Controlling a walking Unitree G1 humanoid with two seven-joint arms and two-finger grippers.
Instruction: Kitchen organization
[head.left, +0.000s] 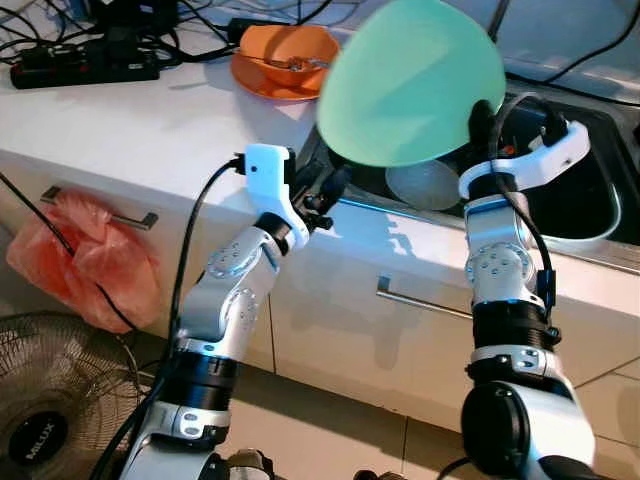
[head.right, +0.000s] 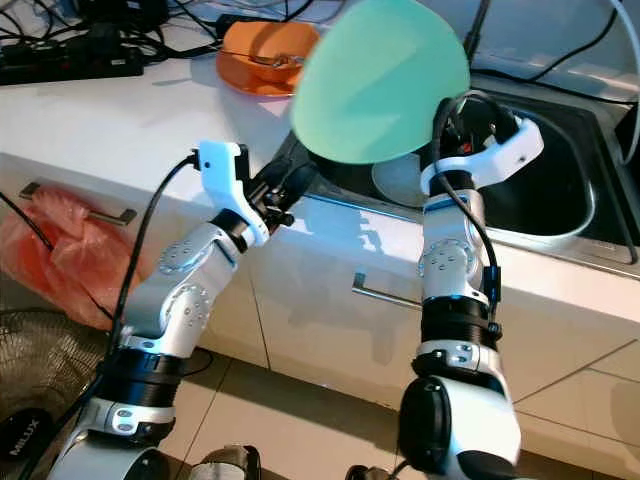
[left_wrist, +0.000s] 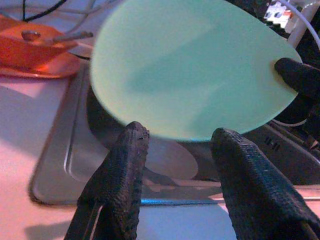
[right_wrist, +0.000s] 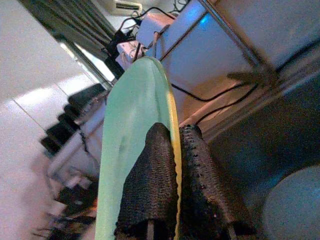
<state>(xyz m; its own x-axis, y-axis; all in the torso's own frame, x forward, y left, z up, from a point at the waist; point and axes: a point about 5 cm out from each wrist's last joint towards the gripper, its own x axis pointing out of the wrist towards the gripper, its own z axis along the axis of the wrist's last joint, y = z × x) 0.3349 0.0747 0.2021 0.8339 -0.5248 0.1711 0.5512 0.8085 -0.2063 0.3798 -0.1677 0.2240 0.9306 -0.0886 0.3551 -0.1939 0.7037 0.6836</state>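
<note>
**Green plate held on edge above the sink**

The sink (head.left: 585, 215) is taken as landmark. The green plate (head.left: 410, 85) is held above its near left corner, tilted almost upright, pinched at the rim by the right gripper (right_wrist: 175, 165), whose fingers are closed flat on either face. The left gripper (left_wrist: 175, 165) is parked at the sink's front left rim, fingers parted, nothing held.

The plate is probably best carried slowly, the rim pinch being shallow. Room is judged open over the basin; a pale dish (head.left: 425, 183) lies in it. An orange bowl (head.left: 285, 60) stands on the counter left of the sink.
</note>
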